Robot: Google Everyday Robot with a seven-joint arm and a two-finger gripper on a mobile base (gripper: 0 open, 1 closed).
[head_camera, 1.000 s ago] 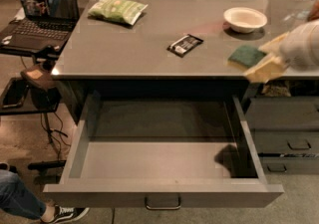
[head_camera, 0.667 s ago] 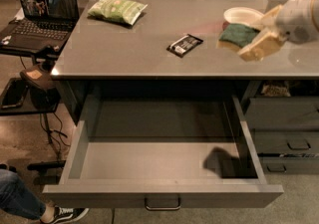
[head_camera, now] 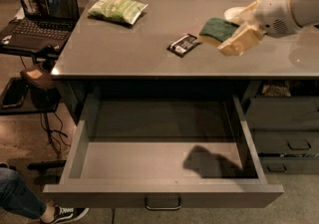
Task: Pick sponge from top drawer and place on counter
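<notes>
My gripper reaches in from the right and is shut on the sponge, dark green on top with pale foam beneath. It holds the sponge in the air above the right part of the grey counter, just right of a small black packet. The top drawer is pulled fully open below the counter; nothing shows inside it but the arm's shadow. Its metal bar handle is at the front.
A light green snack bag lies at the counter's back left. A white bowl sits partly hidden behind the gripper. A laptop stands on a dark side table at left. Closed dark drawers are at right. A person's foot is at bottom left.
The gripper has carried the sponge up and leftward from the counter's right edge to over the counter, near the black packet. Its shadow in the drawer has shifted left.
</notes>
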